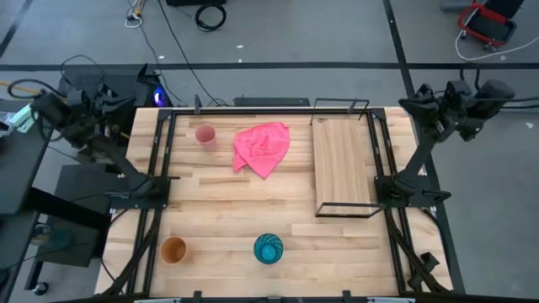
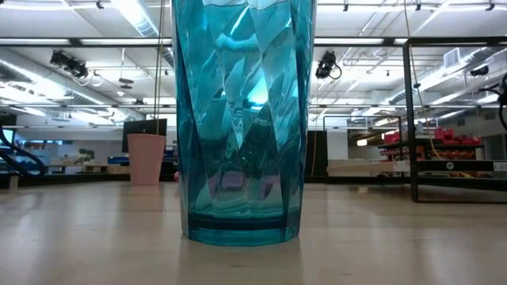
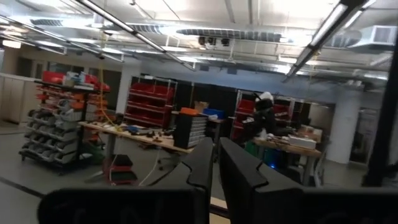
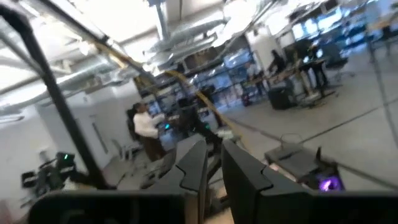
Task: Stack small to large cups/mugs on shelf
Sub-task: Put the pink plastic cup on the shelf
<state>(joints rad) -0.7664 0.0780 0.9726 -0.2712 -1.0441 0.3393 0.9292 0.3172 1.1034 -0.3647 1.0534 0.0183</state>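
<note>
Risk entry: my left gripper (image 3: 216, 163) and right gripper (image 4: 213, 165), both nearly closed, moving, raised high at the table's edges. Tall faceted teal plastic cup (image 1: 269, 248) may tip if clipped.

Three cups (image 1: 205, 135), one cloth (image 1: 262, 148), one shelf (image 1: 344, 164).

- Butcher-block table (image 1: 227, 210) carries everything.
- Pink cup (image 1: 205, 135) stands near the back left.
- Pink cloth (image 1: 262, 147) lies crumpled beside it.
- Shelf (image 1: 344, 166) sits at the right, bare.
- Orange cup (image 1: 173, 249) and teal cup (image 1: 269, 248) stand along the front edge.
</note>
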